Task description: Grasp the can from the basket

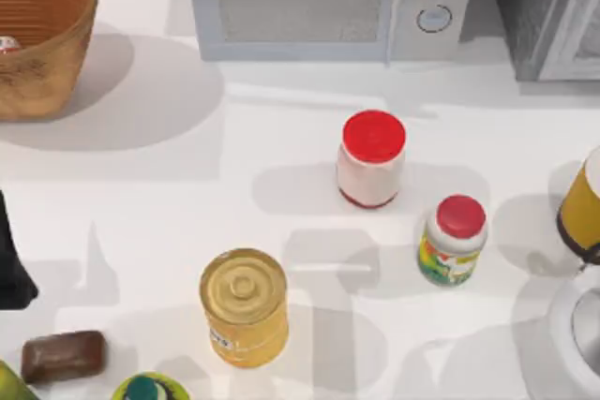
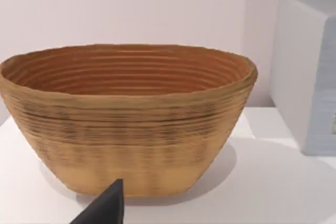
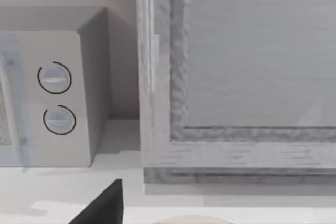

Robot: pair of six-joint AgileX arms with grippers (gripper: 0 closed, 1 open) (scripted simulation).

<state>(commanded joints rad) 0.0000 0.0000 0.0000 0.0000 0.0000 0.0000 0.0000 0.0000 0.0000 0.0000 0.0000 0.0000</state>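
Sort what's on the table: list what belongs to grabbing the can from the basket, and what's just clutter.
Job: can, basket, left tool facing the basket.

Clutter: microwave, white jar with red lid, small red-lidded bottle, big yellow can, brown bar.

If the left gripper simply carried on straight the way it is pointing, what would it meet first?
Most likely the basket's woven outer wall, which stands dead ahead in the left wrist view; how far off is unclear.
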